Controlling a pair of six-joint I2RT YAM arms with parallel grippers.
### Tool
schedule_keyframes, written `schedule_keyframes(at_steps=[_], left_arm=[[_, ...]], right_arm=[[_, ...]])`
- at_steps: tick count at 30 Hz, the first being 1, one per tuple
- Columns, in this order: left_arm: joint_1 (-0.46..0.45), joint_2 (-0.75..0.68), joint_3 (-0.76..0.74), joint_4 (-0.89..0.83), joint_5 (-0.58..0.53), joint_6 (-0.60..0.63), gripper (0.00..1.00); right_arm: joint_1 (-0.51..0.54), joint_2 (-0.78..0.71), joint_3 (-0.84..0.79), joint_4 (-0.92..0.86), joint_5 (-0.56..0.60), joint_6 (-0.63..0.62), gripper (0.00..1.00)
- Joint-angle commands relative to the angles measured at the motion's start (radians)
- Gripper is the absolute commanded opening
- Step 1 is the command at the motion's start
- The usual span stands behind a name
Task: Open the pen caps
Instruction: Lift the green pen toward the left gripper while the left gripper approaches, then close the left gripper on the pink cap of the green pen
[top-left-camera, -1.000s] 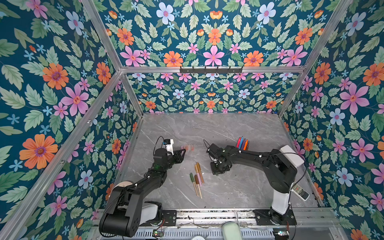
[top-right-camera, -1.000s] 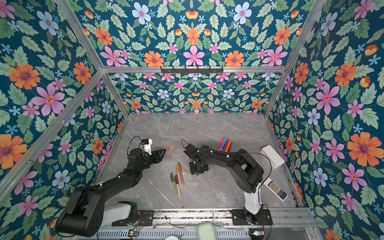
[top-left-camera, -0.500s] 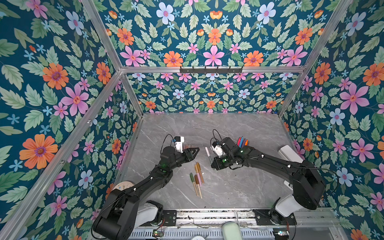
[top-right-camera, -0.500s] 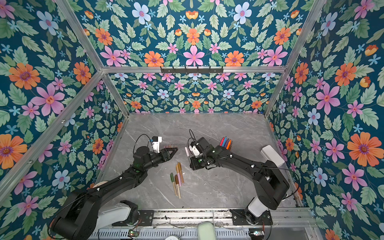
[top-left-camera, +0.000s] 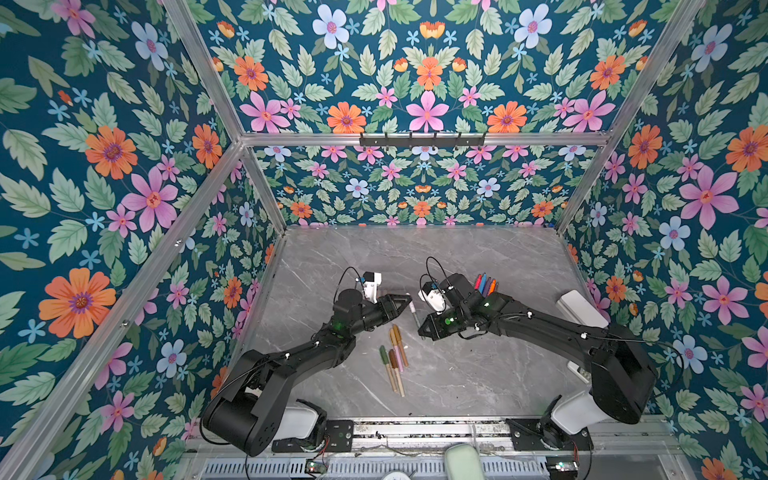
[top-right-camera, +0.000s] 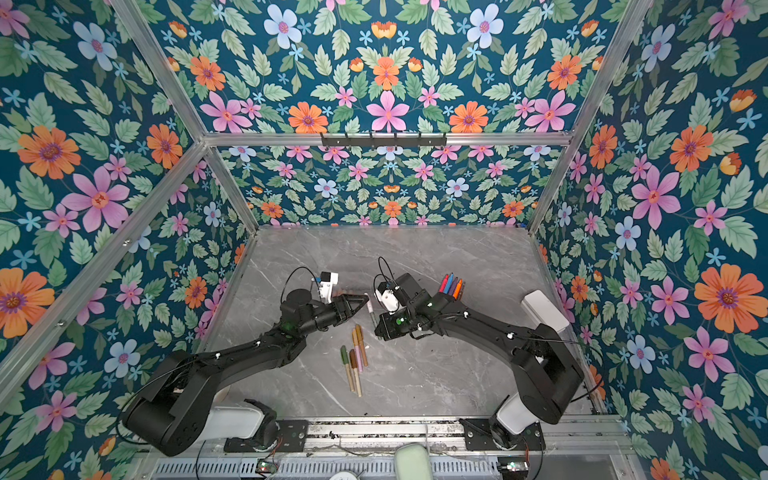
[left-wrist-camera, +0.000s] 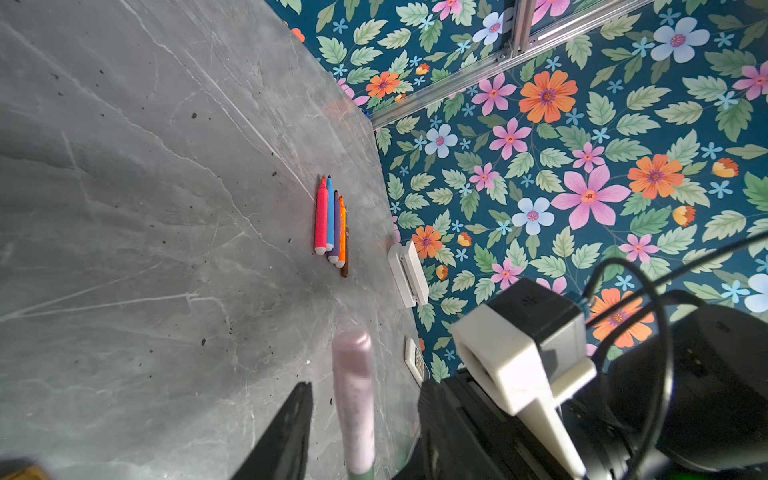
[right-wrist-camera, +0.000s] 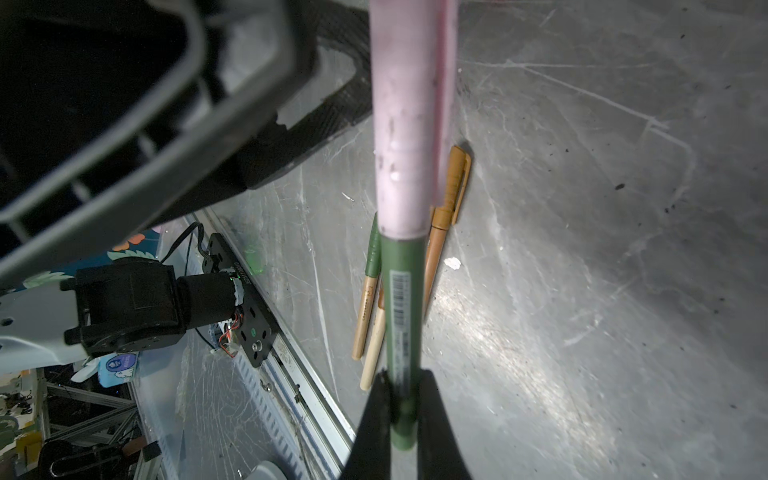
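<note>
Pink plastic pen cap (right-wrist-camera: 405, 124) sits between the fingers of the left claw (top-left-camera: 406, 298). That claw is only partway apart and straddles the cap, with a sliver of daylight on the side the left wrist view shows, so no real squeeze that I can see. Cap's on its pen, a slim green-barrelled marker (right-wrist-camera: 401, 299) with a barcode sticker. The right claw (top-left-camera: 419, 331) is clamped tight near the far end of that barrel, holding it up off the grey marble-look surface (top-left-camera: 457, 249).

Toward the arm bases from there, a bunch of muted capped pens (top-left-camera: 392, 359) (green, brown, tan caps, beige, tan and pink barrels) lie huddled together. Over by the right arm there's a neat row of bright markers (left-wrist-camera: 330, 220), red, blue, purple, orange, side by side and well apart from that bunch. A white rectangular box (top-left-camera: 582, 309) sits at the surface's right edge.

Surface has pale veins and little dark specks. Room's a booth: teal floral wallpaper (top-left-camera: 428, 112) with pink and orange flowers on three sides, aluminium frame bars (top-left-camera: 540, 138), and a black hook rail (top-left-camera: 422, 141) on the back crossbar.
</note>
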Motion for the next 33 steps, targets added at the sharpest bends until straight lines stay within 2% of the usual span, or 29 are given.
schedule_keyframes(at_steps=[1, 8, 17, 22, 24, 26, 33], left_arm=[[-0.006, 0.008, 0.009, 0.031, -0.004, -0.004, 0.45], [-0.025, 0.025, 0.027, 0.031, -0.01, -0.006, 0.41], [-0.034, 0.023, 0.029, 0.034, -0.002, -0.002, 0.13], [-0.035, 0.013, 0.029, 0.035, -0.004, -0.002, 0.02], [-0.036, 0.01, 0.029, 0.035, -0.002, -0.002, 0.01], [-0.036, 0.01, 0.032, 0.037, 0.003, -0.003, 0.0], [-0.036, -0.002, 0.031, 0.049, 0.008, -0.011, 0.0]], right_arm=[[0.006, -0.003, 0.005, 0.007, -0.021, -0.015, 0.0], [0.012, 0.005, 0.018, -0.01, -0.005, -0.013, 0.0], [0.012, 0.006, 0.024, -0.025, 0.033, -0.011, 0.0], [0.012, 0.006, 0.025, -0.026, 0.039, -0.008, 0.0], [0.012, 0.006, 0.02, -0.012, 0.036, -0.003, 0.14], [0.012, 0.012, 0.017, 0.011, 0.029, 0.008, 0.21], [0.012, 0.055, 0.041, 0.041, 0.029, 0.022, 0.23]])
